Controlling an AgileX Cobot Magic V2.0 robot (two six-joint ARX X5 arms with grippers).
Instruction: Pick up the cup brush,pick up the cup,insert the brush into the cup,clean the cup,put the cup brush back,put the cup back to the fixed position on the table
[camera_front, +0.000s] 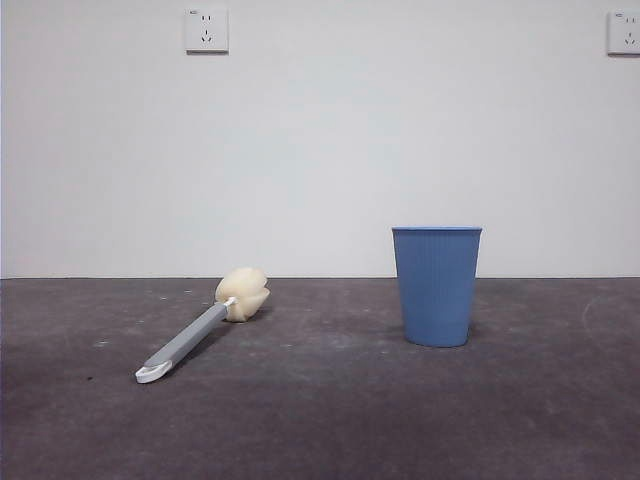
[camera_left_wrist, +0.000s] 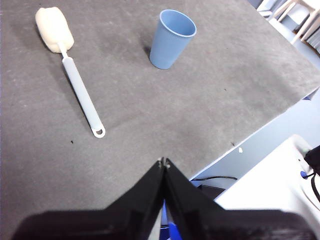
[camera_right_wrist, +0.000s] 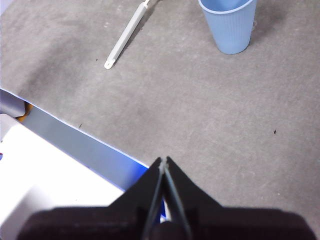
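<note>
The cup brush (camera_front: 200, 330) lies flat on the table (camera_front: 320, 420) at the left, cream sponge head toward the wall, white tip toward the front. It also shows in the left wrist view (camera_left_wrist: 75, 80) and its handle in the right wrist view (camera_right_wrist: 126, 36). The light blue cup (camera_front: 436, 285) stands upright at the right, empty; it also shows in the left wrist view (camera_left_wrist: 170, 40) and the right wrist view (camera_right_wrist: 230, 25). My left gripper (camera_left_wrist: 163, 162) is shut and empty, back near the table's front edge. My right gripper (camera_right_wrist: 163, 161) is shut and empty, also near the front edge.
A white wall with two sockets (camera_front: 206, 30) stands behind the table. The table's front edge (camera_left_wrist: 260, 132) drops off to white equipment and cables below. Neither arm shows in the front view.
</note>
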